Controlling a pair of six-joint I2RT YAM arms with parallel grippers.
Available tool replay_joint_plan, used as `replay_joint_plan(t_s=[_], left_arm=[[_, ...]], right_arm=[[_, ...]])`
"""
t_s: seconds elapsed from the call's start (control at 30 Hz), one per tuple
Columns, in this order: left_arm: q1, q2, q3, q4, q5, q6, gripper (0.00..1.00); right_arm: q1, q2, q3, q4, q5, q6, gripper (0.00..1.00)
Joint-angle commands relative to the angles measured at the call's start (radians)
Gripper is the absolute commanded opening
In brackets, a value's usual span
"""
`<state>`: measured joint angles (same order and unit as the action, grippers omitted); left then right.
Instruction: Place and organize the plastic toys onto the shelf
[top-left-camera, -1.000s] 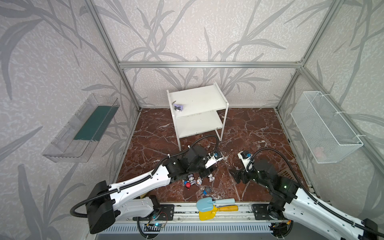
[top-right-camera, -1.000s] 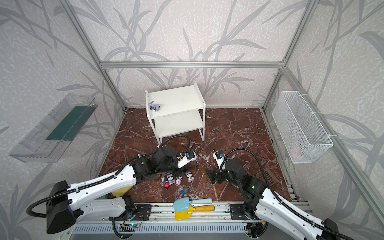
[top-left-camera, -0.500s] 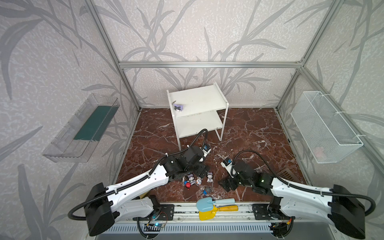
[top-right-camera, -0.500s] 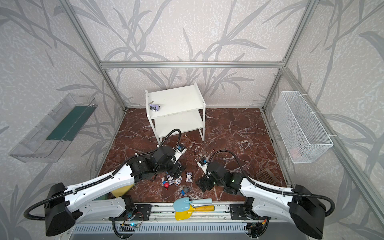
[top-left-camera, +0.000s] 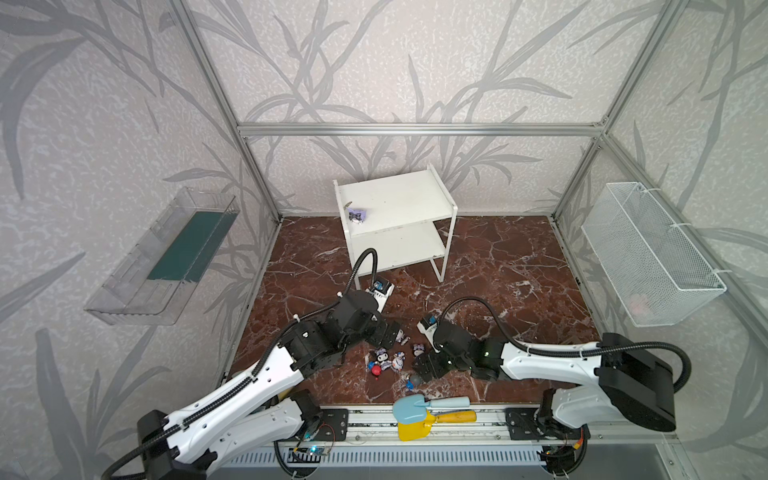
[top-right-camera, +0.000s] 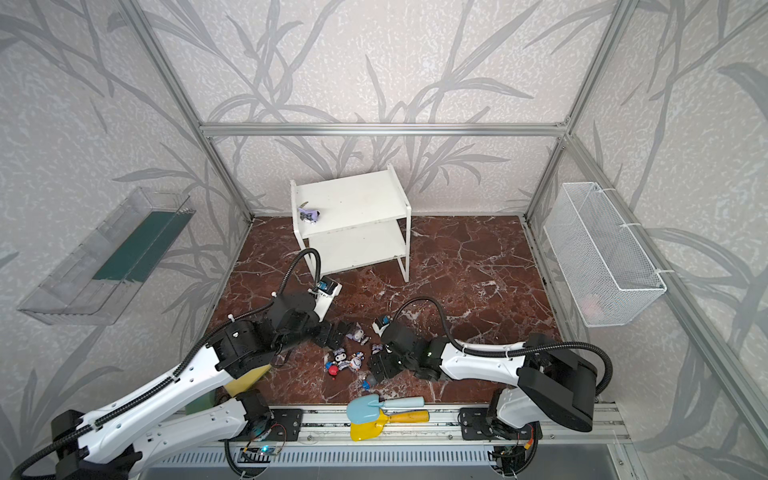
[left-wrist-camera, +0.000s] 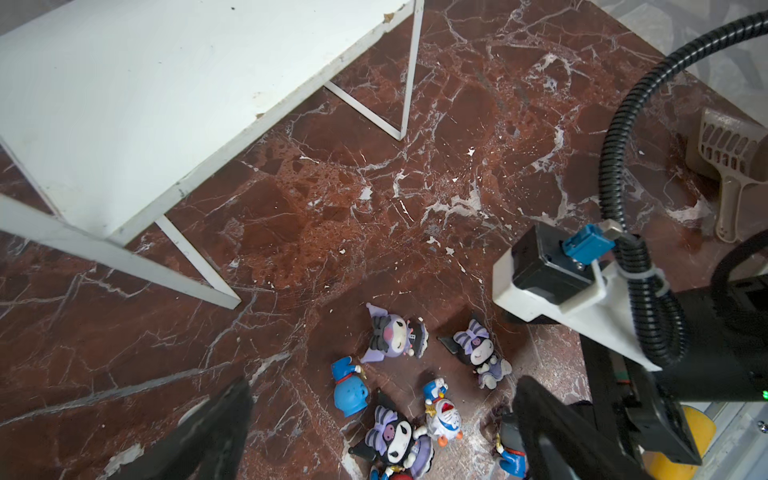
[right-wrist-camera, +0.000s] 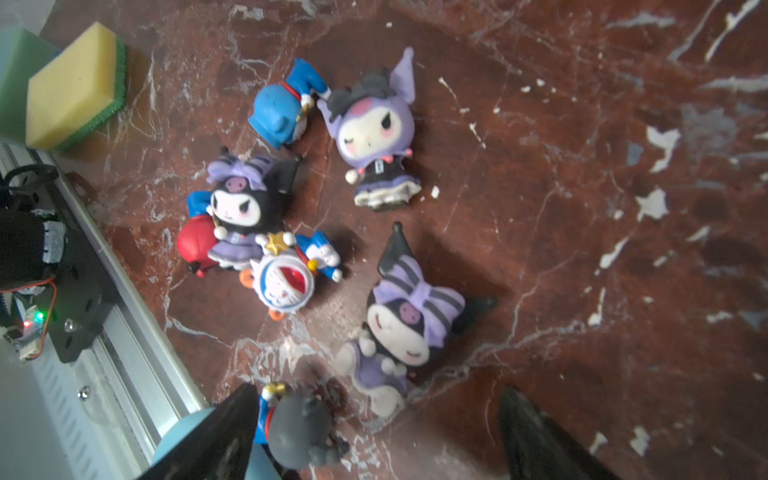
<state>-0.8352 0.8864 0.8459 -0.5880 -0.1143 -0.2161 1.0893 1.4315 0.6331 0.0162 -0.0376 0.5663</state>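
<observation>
1. In both top views, the left gripper (top-left-camera: 388, 333) and the right gripper (top-left-camera: 428, 365) hang low near the middle of the bench's (top-left-camera: 498, 266) front edge. Both are spread open and empty, facing each other across the huddle of plastic toys (top-left-camera: 388, 360). The shelf (top-left-camera: 399, 199) stands toward the back edge. A lone purple figurine (top-left-camera: 356, 216) sits on its top board, near the front left corner.

2. In the left wrist view, the left gripper (left-wrist-camera: 384, 384) is splayed wide with nothing between its jaws. The hooded figurine (left-wrist-camera: 395, 334) and the striped-bow figurine (left-wrist-camera: 478, 353) lie just past the tips, and a black-eared figurine (left-wrist-camera: 395, 436) lies nearer in. They look like hard, glossy moulded plastic, so I'd guess light and apt to skid or pop out of a pinch.

3. In the right wrist view, the right gripper (right-wrist-camera: 378, 392) also gapes, holding nothing. A grey figurine (right-wrist-camera: 299, 428) sits just beside one finger (right-wrist-camera: 224, 436); whether they touch I cannot tell. The striped-bow figurine (right-wrist-camera: 407, 328) lies on its back just ahead of the gap. I'd take it across the broad head or the torso. The thin ears and bow seem the likeliest parts to snap or slip.
</observation>
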Motion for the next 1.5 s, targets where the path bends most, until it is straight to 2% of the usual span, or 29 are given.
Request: replay_joint_plan(t_s=[0.0, 0.4, 0.77, 1.1, 1.23, 1.47], left_arm=[[0.011, -0.036, -0.016, -0.029, -0.003, -0.026, 0.99], [0.018, -0.071, -0.024, 0.000, 0.022, -0.022, 0.99], [0.039, -0.063, -0.026, 0.019, 0.057, -0.022, 0.99], [0.044, -0.058, -0.027, 0.018, 0.070, -0.023, 0.99], [0.045, -0.056, -0.026, 0.014, 0.078, -0.029, 0.99], [0.064, -0.009, 0.011, -0.030, 0.186, -0.051, 0.99]], right_arm=[[0.012, 0.045, 0.054, -0.040, 0.030, 0.029, 0.90], [0.049, 0.138, 0.132, -0.183, 0.185, 0.063, 0.79], [0.059, 0.163, 0.162, -0.240, 0.239, 0.049, 0.57], [0.072, 0.211, 0.198, -0.236, 0.240, -0.026, 0.45], [0.073, 0.213, 0.208, -0.245, 0.239, -0.045, 0.36], [0.074, 0.090, 0.109, -0.091, 0.240, -0.168, 0.30]])
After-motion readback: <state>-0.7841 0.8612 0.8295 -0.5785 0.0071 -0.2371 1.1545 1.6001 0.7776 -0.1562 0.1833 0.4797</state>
